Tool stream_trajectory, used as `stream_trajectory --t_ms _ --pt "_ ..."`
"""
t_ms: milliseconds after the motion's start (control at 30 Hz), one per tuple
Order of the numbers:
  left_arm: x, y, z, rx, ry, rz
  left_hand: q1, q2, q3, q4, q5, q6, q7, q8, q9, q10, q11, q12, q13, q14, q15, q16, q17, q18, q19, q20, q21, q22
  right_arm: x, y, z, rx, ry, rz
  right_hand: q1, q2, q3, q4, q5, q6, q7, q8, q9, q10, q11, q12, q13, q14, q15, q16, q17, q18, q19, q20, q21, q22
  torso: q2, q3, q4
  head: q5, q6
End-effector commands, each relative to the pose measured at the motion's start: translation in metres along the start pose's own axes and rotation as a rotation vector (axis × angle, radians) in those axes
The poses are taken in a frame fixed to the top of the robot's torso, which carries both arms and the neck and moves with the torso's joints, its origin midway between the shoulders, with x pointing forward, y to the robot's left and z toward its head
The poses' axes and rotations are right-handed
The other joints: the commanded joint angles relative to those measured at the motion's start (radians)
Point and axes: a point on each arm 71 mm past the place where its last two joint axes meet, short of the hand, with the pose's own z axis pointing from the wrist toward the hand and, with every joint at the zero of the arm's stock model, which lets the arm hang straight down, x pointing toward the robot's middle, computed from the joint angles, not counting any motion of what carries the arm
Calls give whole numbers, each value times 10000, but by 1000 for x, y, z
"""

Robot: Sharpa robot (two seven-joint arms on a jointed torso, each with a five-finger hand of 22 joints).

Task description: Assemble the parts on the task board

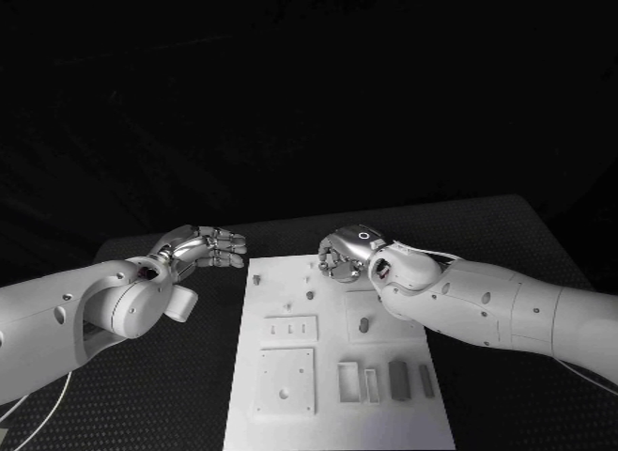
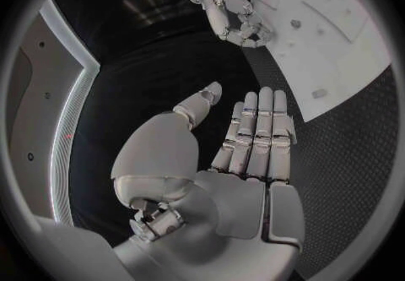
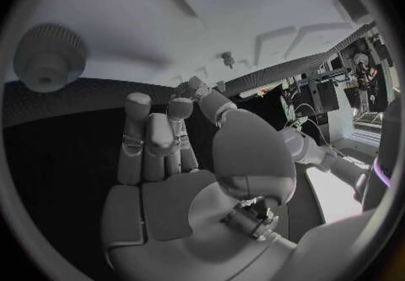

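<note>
Left robot hand empty | right robot hand holding a small part | left robot hand [image 1: 208,246] fingers apart | right robot hand [image 1: 347,252] fingers curled

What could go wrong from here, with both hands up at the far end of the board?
1. The right hand hovers over the task board's far edge near small pegs; lowering carelessly could knock one.
2. The left hand sits off the board, holding nothing; reaching in could crowd the right hand.
</note>
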Motion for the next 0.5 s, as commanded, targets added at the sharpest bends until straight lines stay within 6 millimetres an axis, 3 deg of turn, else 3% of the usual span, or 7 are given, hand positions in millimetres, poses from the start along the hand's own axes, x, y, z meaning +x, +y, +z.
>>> stream_trajectory --t_ms 33,500 --pt "3 -2 0 155 34 -14 -72 -7 -31 -16 -34 -64 109 -31 15 15 68 -59 -17 87 11 -60 11 -45 37 -62 -51 -14 -4 5 4 -49 -370 -276 -75 -65 51 33 59 179 110 -30 18 67 -21 -61 12 -23 -68 41 8 142 51 -1 33 214 33 -9 541 -27 31" --pt "12 -7 -2 262 265 -36 -70 -13 -31 -21 -35 -60 109 -34 19 18 69 -68 -18 87 11 -69 18 -49 37 -64 -58 -14 -3 17 19 -141 -491 -382 -74 -75 76 27 60 181 109 -41 19 78 -22 -80 12 -25 -69 41 -1 142 55 -3 37 213 187 -63 754 -104 111"
